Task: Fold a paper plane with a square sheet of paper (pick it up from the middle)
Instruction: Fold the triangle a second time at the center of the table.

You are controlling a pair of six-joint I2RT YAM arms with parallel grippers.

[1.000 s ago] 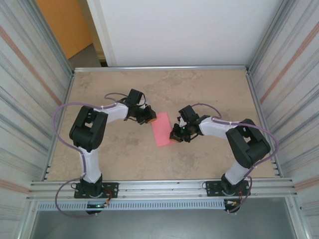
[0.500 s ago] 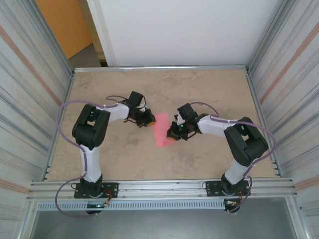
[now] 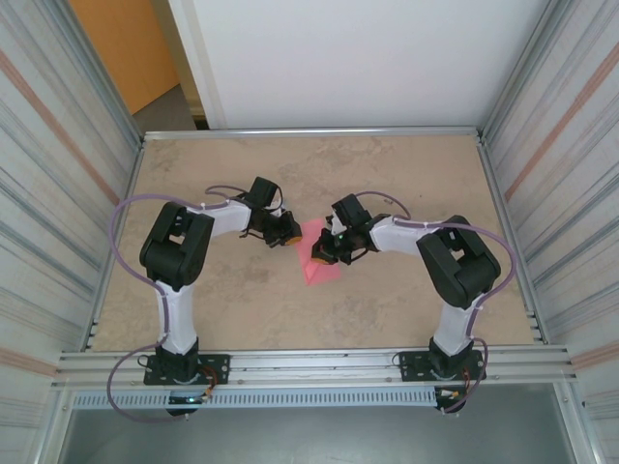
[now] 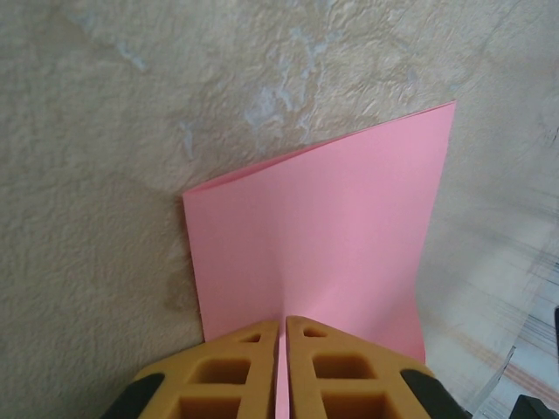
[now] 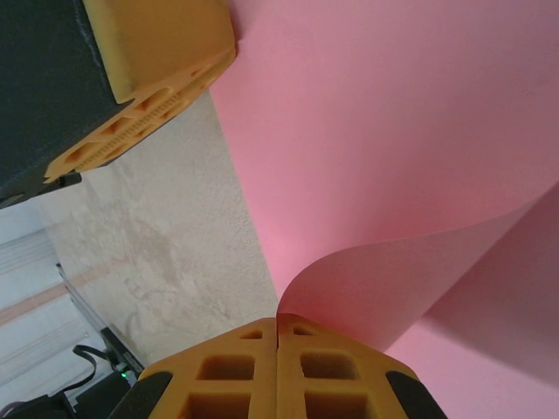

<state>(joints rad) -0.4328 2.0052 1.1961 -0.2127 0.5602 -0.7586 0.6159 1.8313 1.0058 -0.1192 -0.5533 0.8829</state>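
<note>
**Clerk:** Item one, square sheet of paper (image 3: pixel 323 274). Location?
**Arm:** Mid-worktop (image 3: pixel 222 174), between my two arms. Pink, one portion raised and curled over.

**Clerk:** Left fingers (image 4: pixel 218 380)?
**Arm:** Slightly open at the sheet's left edge. The pink spreads away from them, rightward in the scene.

**Clerk:** Right fingers (image 5: pixel 227 375)?
**Arm:** Closed on the opposite edge, holding the curl. The rest of the sheet lies just to their left.

**Clerk:** Long axis?
**Arm:** Roughly far to near. I judge the crease should run along it.

**Clerk:** Nearer arm?
**Arm:** Both are touching the sheet. My right fingers hold the free flap, so laying it over, leftward toward my left fingers, looks like their job.
</note>
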